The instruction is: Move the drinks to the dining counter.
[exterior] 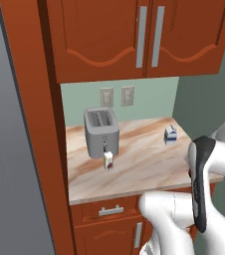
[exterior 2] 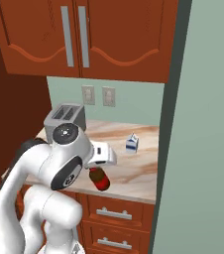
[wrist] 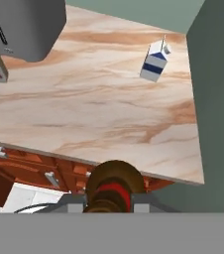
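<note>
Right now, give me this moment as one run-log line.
gripper: shut on bottle, lifted | carton: upright on toaster counter, right rear | toaster: left

Counter [exterior: 144,164]: smooth marbled beige-brown stone look, matt. Cabinets [exterior: 114,35]: red-brown wood, grey metal-look handles [exterior: 149,36]. Toaster [exterior: 101,130]: grey, matt metal look. Bottle [exterior 2: 99,178]: dark brown glass w/ red label, slight gloss. Carton [wrist: 154,62]: white-blue paper look.

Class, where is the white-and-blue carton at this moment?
The carton stands upright on the narrow marbled counter, toward its back right corner near the green wall, well right of the toaster.
</note>
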